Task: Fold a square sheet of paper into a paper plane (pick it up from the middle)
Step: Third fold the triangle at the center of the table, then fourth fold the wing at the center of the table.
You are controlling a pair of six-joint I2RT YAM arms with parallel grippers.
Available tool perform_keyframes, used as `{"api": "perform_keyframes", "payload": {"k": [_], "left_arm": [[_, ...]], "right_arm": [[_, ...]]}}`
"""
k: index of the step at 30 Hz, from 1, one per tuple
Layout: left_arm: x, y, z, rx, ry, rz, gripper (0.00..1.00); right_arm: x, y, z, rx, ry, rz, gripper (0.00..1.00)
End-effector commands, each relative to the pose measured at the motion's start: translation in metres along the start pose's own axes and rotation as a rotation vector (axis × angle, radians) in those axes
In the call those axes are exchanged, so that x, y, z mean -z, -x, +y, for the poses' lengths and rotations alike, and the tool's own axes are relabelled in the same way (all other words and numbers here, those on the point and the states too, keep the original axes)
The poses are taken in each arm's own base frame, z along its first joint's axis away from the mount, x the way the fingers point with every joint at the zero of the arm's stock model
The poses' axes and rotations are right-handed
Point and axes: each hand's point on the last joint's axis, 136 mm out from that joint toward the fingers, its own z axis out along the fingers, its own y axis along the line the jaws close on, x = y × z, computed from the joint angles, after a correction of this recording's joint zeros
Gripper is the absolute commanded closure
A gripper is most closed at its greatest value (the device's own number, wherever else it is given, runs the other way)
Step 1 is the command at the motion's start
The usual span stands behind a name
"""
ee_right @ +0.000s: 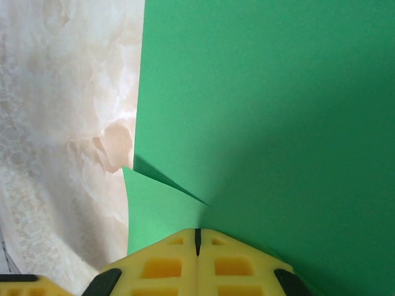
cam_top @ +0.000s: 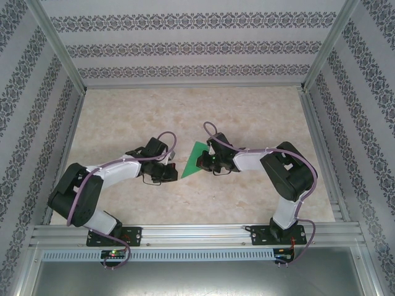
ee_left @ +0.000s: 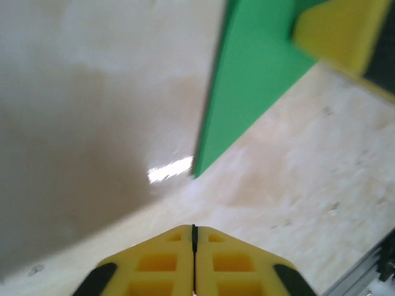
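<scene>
The square sheet of paper (cam_top: 192, 160) is bright green and lies folded into a pointed shape mid-table, between the two grippers. My right gripper (cam_top: 203, 163) is at its right edge. In the right wrist view the right gripper (ee_right: 197, 233) is shut at the paper (ee_right: 278, 111), and a raised flap and crease run out from its tips. My left gripper (cam_top: 174, 174) sits just left of the sheet. In the left wrist view the left gripper (ee_left: 194, 229) is shut with nothing in it, a short way from the paper's point (ee_left: 247, 80). One yellow finger (ee_left: 336, 28) of the right gripper rests on the sheet.
The tabletop (cam_top: 185, 111) is pale marble-patterned, walled by patterned panels on the left, back and right. A metal rail (cam_top: 197, 234) with both arm bases runs along the near edge.
</scene>
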Motion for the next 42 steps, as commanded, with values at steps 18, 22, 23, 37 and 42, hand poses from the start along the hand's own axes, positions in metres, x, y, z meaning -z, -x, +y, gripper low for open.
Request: {"api": "perform_keyframes", "payload": {"k": [18, 22, 23, 37, 42], "left_arm": [[-0.023, 0.083, -0.044, -0.147, 0.078, -0.157, 0.84], [-0.034, 0.083, -0.044, -0.136, 0.057, -0.133, 0.88], [-0.037, 0.082, -0.043, -0.136, 0.058, -0.126, 0.89], [-0.044, 0.083, -0.024, -0.116, 0.127, -0.131, 0.92], [-0.047, 0.082, -0.024, -0.109, 0.121, -0.123, 0.91]], "right_arm": [[0.102, 0.04, -0.01, -0.044, -0.072, -0.334, 0.28], [0.089, 0.033, -0.012, -0.082, -0.034, -0.287, 0.27], [0.086, 0.031, -0.011, -0.089, -0.02, -0.276, 0.27], [0.035, 0.02, 0.006, -0.131, 0.079, -0.12, 0.34], [0.028, 0.018, 0.011, -0.147, 0.118, -0.096, 0.4]]}}
